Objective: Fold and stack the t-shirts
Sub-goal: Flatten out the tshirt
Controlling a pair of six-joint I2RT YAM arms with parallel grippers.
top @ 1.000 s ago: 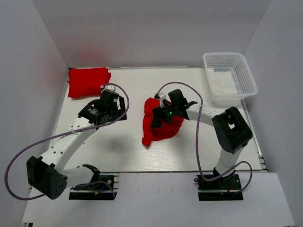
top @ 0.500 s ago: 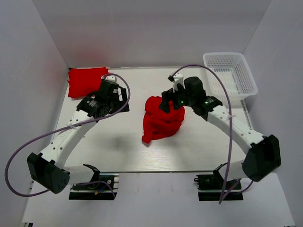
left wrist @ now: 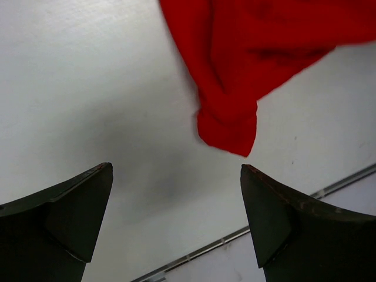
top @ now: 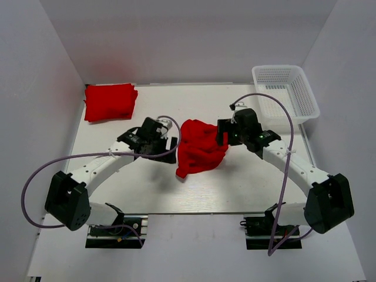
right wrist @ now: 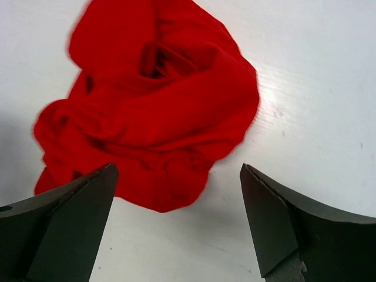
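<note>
White table [top: 247, 188] | crumpled t-shirt [top: 201, 148] | long axis far-to-near, narrow end near-left

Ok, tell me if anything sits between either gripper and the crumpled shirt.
Nothing visible does. The left gripper and right gripper, both open, flank the crumpled t-shirt, with only bare table showing near it.

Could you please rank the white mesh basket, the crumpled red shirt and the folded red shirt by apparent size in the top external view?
Largest: the white plastic mesh basket.
Then: the crumpled bright red cloth t-shirt and the folded bright red t-shirt, which look about alike, so I leave them unranked.
</note>
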